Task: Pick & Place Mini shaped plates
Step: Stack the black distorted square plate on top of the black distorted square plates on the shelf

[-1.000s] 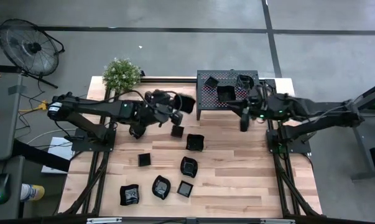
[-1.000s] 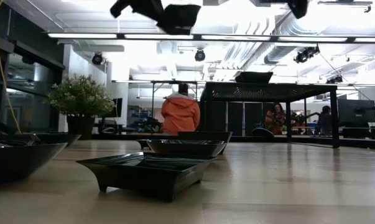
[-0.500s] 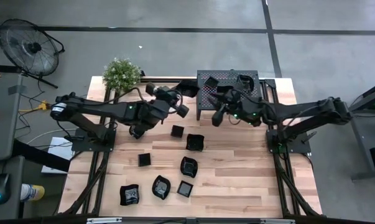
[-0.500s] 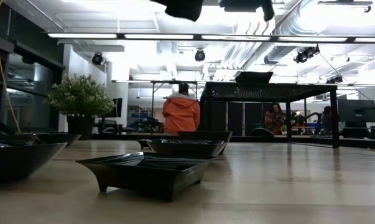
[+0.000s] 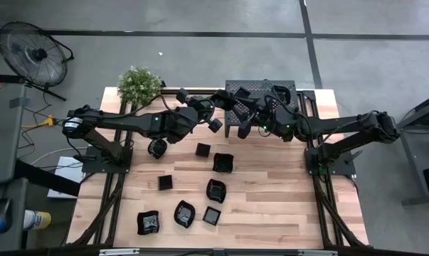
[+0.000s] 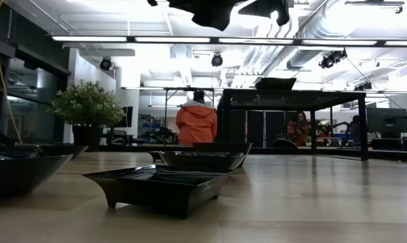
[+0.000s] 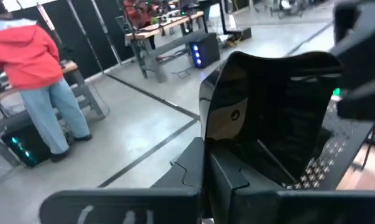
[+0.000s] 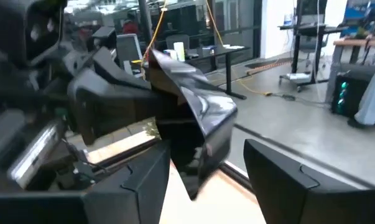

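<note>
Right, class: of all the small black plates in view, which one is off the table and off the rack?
The plate held in the left gripper, raised beside the rack, facing the right gripper. The other plates lie on the table or on the rack.

I work in a lab-like workshop: concrete floor (image 5: 200, 50), ceiling strip lights (image 6: 190, 39), workbenches with computers (image 7: 175, 25) behind me.

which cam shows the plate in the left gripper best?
Left wrist view: the held plate fills the frame, tilted up on edge, glossy inside facing the camera. Right wrist view shows it from the far side, between the right gripper's open fingers. High view: small dark shape beside the rack. Low view: silhouette at the top edge.
</note>
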